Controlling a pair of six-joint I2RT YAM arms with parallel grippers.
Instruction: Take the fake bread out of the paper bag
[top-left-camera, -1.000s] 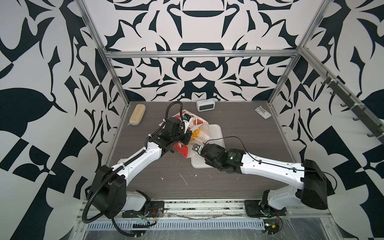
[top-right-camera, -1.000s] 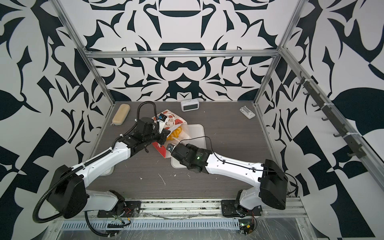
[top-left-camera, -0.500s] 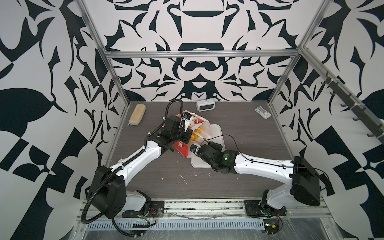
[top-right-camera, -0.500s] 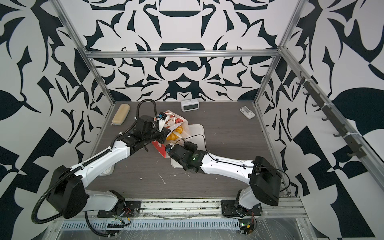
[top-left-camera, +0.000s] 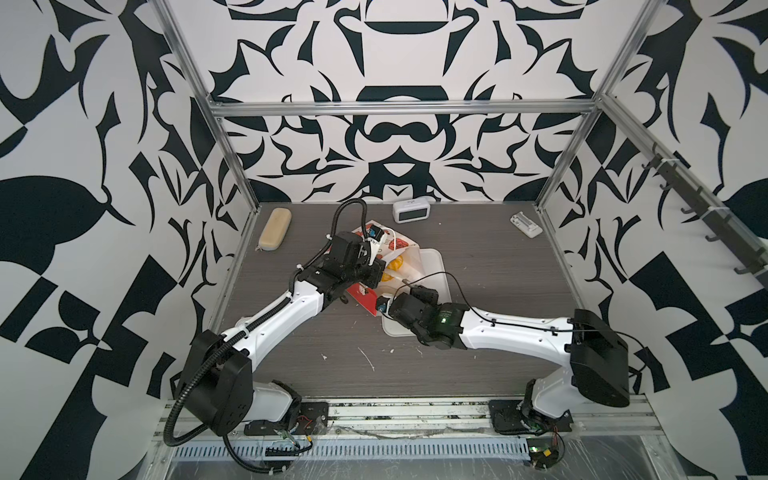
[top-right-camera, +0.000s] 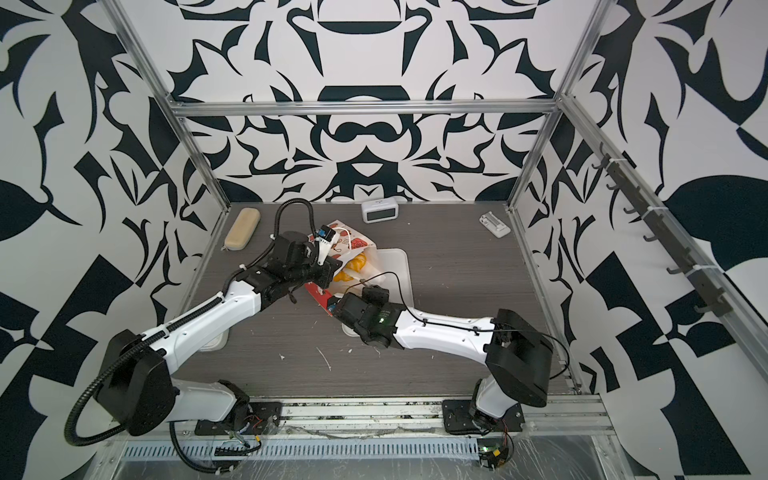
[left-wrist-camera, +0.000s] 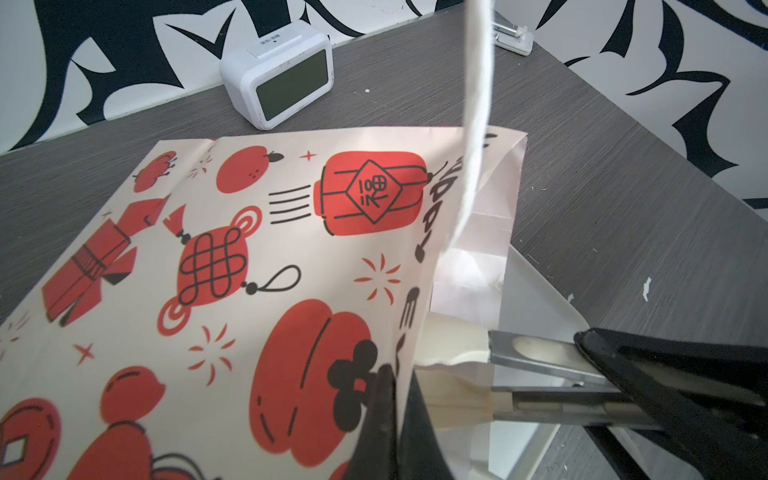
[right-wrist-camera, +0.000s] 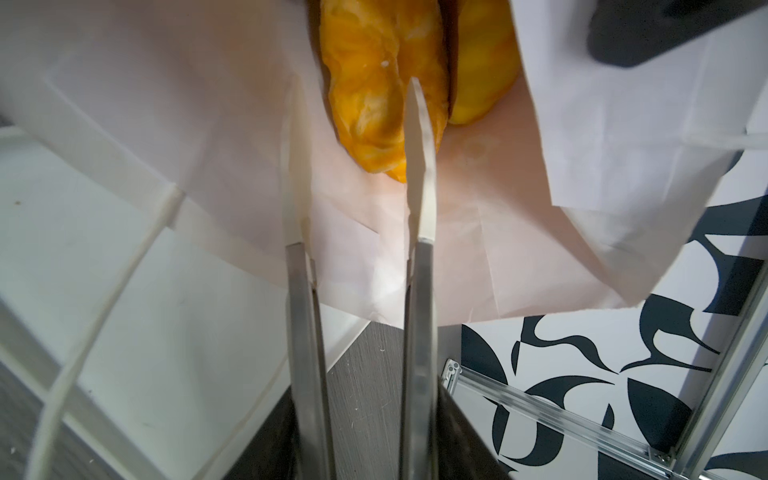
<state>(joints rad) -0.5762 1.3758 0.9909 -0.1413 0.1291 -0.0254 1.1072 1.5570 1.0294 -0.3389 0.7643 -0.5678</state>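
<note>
Fake bread (right-wrist-camera: 374, 83) partly hidden by paper bag (right-wrist-camera: 478, 249), cropped at edge

**A robot test cell in a laboratory**

The place was a robotics laboratory cell, not a home or a shop. A frame of aluminium profiles (top-left-camera: 399, 109) enclosed a grey bench (top-left-camera: 498, 291). The wall panels (top-left-camera: 399, 50) carried a bold black and white pattern on every side. Two white and black robot arms, the left arm (top-left-camera: 286, 309) and the right arm (top-left-camera: 519, 332), were bolted to a metal rail (top-left-camera: 407, 409) at the front edge of the bench. A slotted cable duct (top-left-camera: 353, 451) and a bare circuit board (top-left-camera: 540, 451) with a small green light lay open below this rail. A bar of dark hooks (top-left-camera: 706, 216) was fixed on the right wall.
</note>
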